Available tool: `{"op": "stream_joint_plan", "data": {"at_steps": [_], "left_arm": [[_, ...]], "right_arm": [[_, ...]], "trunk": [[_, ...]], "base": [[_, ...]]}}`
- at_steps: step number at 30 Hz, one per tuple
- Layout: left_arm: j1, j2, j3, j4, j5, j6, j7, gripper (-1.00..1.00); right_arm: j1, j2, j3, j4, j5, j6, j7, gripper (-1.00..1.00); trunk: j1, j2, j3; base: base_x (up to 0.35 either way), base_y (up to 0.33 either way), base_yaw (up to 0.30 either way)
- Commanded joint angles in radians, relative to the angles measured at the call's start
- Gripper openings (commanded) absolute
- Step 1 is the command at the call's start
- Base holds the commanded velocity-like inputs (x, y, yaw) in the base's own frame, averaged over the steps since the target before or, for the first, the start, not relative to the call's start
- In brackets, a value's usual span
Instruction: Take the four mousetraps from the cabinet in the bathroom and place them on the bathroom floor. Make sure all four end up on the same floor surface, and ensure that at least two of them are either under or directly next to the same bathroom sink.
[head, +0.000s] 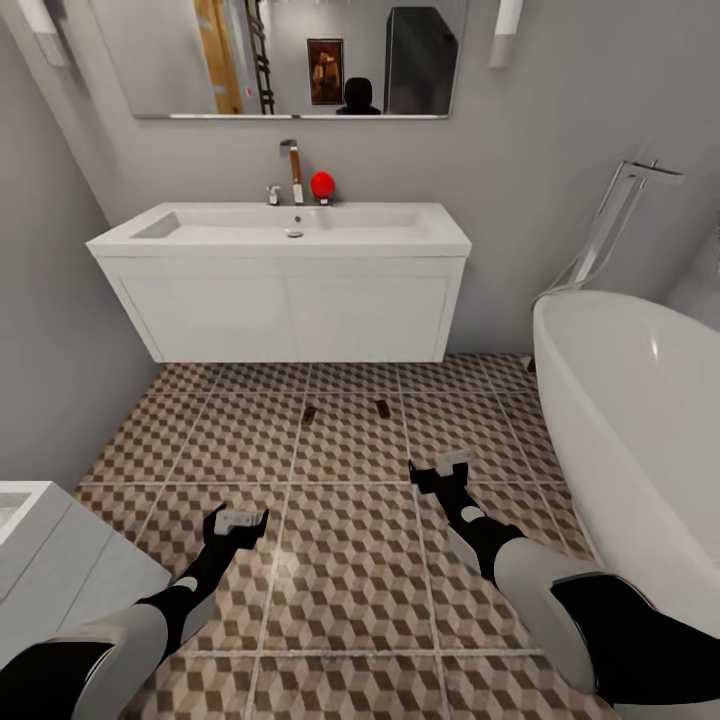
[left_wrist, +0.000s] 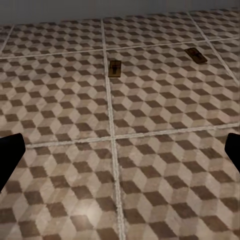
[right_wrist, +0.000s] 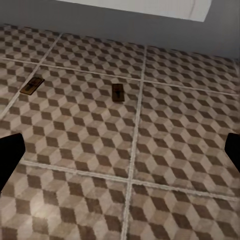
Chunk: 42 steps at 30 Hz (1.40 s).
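Two mousetraps (head: 310, 413) (head: 382, 406) are noted flat on the bathroom floor (head: 350, 560) just before the sink (head: 285, 290), both grippers (head: 238, 521) (head: 440, 470) being held low with fingers spread and empty, so the remaining two are judged best fetched without disturbing those laid.

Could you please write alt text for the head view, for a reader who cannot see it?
Two mousetraps lie apart on the cube-patterned bathroom floor, just in front of the white wall-hung sink. The robot's left tool and right tool hang empty and open above the tiles nearer the camera. A white bathtub stands to the right.
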<state>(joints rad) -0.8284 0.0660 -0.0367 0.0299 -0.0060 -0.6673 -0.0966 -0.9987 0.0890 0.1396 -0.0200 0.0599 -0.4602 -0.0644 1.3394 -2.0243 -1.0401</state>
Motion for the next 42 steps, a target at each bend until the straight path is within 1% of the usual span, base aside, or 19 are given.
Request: {"op": "stream_joint_plan", "data": {"at_steps": [1, 11, 28, 42], "left_arm": [[0.000, 0.000, 0.000, 0.000, 0.000, 0.000, 0.000, 1.00], [0.000, 0.000, 0.000, 0.002, 0.000, 0.001, 0.000, 1.00], [0.000, -0.012, 0.000, 0.010, 0.000, 0.003, 0.000, 1.00], [0.000, -0.012, 0.000, 0.011, 0.000, 0.003, 0.000, 1.00]], "right_arm": [[0.000, 0.000, 0.000, 0.000, 0.000, 0.000, 0.000, 1.00], [0.005, 0.000, 0.000, 0.000, 0.000, 0.000, 0.000, 1.00], [0.006, 0.000, 0.000, 0.000, 0.000, 0.000, 0.000, 1.00], [0.006, 0.000, 0.000, 0.000, 0.000, 0.000, 0.001, 1.00]], "trunk": [[-0.004, 0.007, 0.005], [-0.042, 0.077, 0.052], [-0.107, 0.196, 0.133], [-0.161, 0.294, 0.200]], "base": [[0.000, 0.000, 0.000], [0.000, 0.000, 0.000], [0.000, 0.000, 0.000], [0.000, 0.000, 0.000]]}}
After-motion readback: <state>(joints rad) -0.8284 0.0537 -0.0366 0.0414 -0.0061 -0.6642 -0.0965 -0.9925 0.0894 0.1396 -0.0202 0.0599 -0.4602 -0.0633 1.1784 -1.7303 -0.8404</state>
